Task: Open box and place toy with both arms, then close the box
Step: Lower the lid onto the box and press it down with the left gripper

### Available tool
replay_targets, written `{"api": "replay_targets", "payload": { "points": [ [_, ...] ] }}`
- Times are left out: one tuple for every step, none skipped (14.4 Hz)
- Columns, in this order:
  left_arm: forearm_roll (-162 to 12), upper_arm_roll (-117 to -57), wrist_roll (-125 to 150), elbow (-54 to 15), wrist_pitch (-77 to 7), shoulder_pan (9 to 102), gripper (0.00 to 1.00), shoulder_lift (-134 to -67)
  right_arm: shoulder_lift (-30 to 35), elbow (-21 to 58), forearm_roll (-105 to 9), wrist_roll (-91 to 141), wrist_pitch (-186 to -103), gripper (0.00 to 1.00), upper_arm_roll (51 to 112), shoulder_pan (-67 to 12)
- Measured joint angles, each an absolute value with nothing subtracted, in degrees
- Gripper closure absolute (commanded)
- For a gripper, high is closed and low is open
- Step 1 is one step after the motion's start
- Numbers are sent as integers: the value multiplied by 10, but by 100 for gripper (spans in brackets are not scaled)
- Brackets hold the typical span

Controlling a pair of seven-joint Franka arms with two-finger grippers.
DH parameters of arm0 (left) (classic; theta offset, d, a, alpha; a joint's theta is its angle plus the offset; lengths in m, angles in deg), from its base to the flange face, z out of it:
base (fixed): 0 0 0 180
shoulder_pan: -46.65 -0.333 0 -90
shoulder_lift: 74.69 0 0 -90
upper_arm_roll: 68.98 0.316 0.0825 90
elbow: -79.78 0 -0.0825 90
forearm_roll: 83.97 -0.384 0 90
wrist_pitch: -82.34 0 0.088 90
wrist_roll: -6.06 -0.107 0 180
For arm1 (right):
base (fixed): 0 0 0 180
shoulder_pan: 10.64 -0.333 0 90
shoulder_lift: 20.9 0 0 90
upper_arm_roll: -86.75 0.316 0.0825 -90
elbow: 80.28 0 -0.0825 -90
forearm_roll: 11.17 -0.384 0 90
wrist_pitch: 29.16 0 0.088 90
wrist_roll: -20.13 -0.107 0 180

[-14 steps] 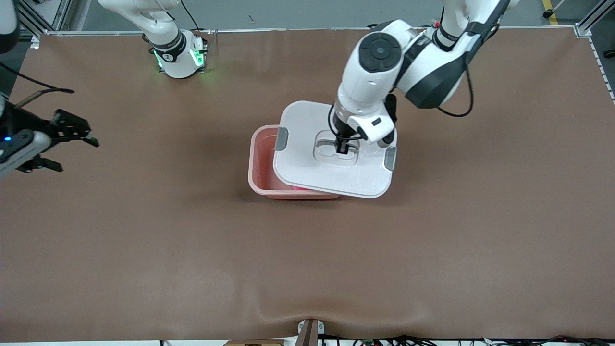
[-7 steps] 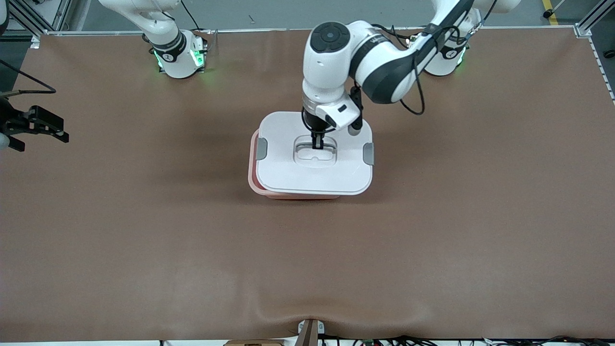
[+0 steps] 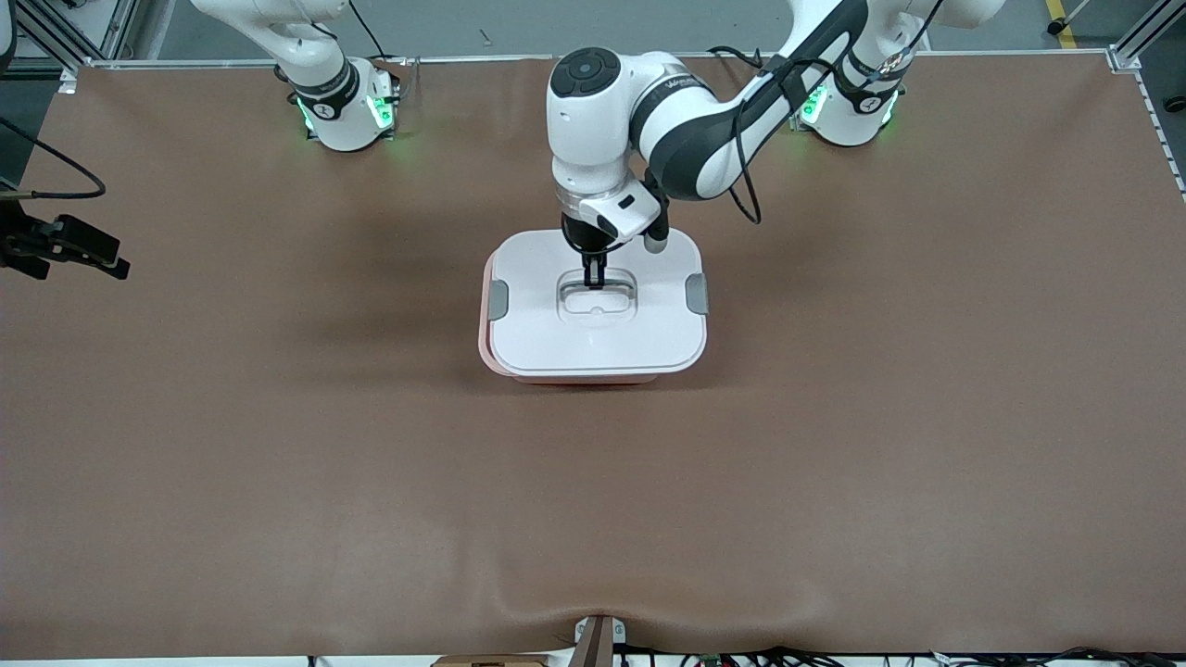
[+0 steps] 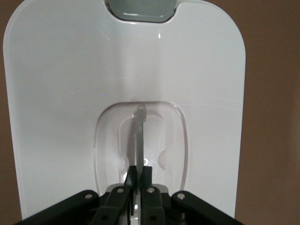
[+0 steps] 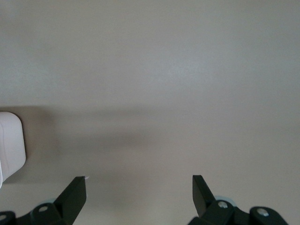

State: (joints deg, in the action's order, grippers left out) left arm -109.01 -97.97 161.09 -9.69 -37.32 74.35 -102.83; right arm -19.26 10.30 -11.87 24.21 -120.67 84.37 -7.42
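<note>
1. I've got the box [image 3: 593, 315] sitting mid-desk, roughly between the two arm bases and a bit nearer the front camera than either of them.
2. Its white lid [image 3: 598, 333] lies flat over the pale pink base [image 3: 485, 350], and only a thin pink edge peeks out along the side toward the right arm's end and along the edge nearest the front camera.
3. Grey clips show on both short sides of the lid: one [image 3: 498, 299] toward the right arm's end, one [image 3: 697, 294] toward the left arm's end.
4. My left gripper [image 3: 595, 275] reaches in from its base and points straight down into the lid's recessed centre.
5. On the left wrist view, its fingers [image 4: 131, 177] are pinched narrow on the clear top handle [image 4: 139, 136], which stands up as a thin blade between them.
6. The toy is not visible to me in any view, as the lid covers the whole opening.
7. My right gripper [image 3: 76, 248] waits at the right arm's end of the desk, well apart from the box.
8. The right wrist view shows its fingers [image 5: 77, 193] spread wide with nothing between them, only the bare brown desk [image 3: 834, 463] below and one white corner of the box at the frame's edge.
</note>
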Motion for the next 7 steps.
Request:
{"api": "replay_targets", "payload": {
  "points": [
    [-1095, -979, 1617, -92, -377, 747, 100, -1032, -193, 103, -119, 241, -1207, 0, 843, -74],
    [-1105, -979, 1623, -88, -381, 751, 100, -1036, -193, 103, -119, 241, -1207, 0, 842, -74],
    [-1117, -978, 1629, -86, -382, 754, 100, -1039, -193, 103, -119, 241, -1207, 0, 842, -74],
    [-1127, -978, 1632, -84, -383, 756, 100, -1042, -193, 103, -119, 240, -1207, 0, 842, -74],
    [-1131, -978, 1632, -84, -384, 758, 100, -1045, -194, 103, -119, 240, -1207, 0, 842, -74],
    [-1133, -978, 1632, -83, -385, 760, 100, -1048, -195, 103, -119, 240, -1207, 0, 842, -74],
    [-1134, -978, 1632, -83, -386, 764, 100, -1051, -196, 103, -119, 240, -1206, 0, 842, -74]
  ]
}}
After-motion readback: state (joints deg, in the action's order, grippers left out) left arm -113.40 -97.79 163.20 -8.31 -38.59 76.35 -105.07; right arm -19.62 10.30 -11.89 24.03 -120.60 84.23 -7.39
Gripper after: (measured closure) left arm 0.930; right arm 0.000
